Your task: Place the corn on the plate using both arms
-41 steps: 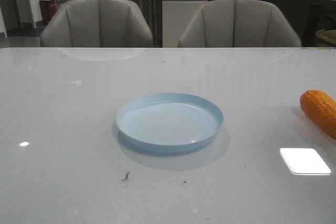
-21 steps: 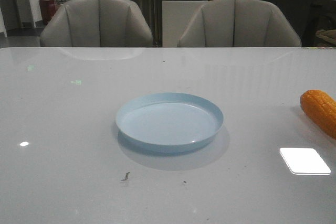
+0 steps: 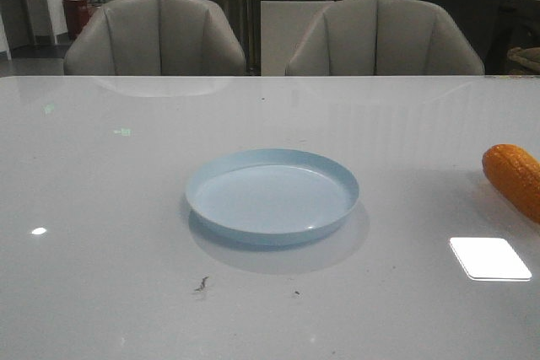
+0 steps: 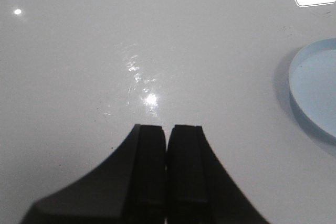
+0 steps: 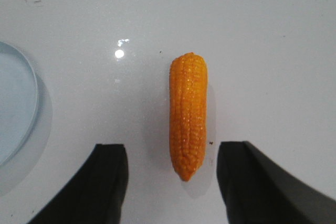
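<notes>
The pale blue plate (image 3: 272,196) sits empty at the middle of the table. The orange-yellow corn (image 3: 515,178) lies on the table at the far right, partly cut by the frame edge. In the right wrist view the corn (image 5: 188,114) lies flat, its near tip between the two black fingers of my right gripper (image 5: 172,153), which is open and apart from it. The plate's rim (image 5: 29,77) shows to one side. My left gripper (image 4: 167,129) is shut and empty over bare table, with the plate (image 4: 315,90) off to its side. Neither gripper shows in the front view.
Two grey chairs (image 3: 156,35) (image 3: 384,35) stand behind the table's far edge. Bright light reflections lie on the glossy white tabletop (image 3: 489,259). A small dark speck (image 3: 202,284) lies near the front.
</notes>
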Robot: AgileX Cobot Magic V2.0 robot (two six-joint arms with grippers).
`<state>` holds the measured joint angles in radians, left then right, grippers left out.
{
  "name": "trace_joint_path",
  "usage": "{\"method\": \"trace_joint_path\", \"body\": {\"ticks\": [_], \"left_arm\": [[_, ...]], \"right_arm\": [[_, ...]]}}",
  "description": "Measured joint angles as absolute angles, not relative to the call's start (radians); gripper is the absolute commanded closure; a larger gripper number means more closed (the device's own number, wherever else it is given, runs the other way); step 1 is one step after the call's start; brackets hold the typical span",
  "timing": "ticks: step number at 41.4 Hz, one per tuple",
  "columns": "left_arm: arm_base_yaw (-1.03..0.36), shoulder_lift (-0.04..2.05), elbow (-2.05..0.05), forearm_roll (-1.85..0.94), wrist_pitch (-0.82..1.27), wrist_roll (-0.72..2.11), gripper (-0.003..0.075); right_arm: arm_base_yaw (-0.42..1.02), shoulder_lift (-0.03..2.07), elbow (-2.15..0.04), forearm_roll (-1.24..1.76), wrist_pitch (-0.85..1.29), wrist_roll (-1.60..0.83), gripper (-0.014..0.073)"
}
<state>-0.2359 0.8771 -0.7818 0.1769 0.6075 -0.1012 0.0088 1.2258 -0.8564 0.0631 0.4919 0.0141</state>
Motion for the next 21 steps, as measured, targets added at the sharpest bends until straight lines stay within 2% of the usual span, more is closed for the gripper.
{"method": "trace_joint_path", "body": {"ticks": [13,21], "left_arm": [[-0.236,0.877,-0.782,0.179,0.607,-0.101,0.0627],[-0.236,0.877,-0.782,0.195,0.607,-0.101,0.0627]], "right_arm": [[0.009,1.57,-1.122,0.05,0.571,0.014,0.0103],[0.009,1.754,-1.202,0.0,0.614,0.014,0.0103]]}}
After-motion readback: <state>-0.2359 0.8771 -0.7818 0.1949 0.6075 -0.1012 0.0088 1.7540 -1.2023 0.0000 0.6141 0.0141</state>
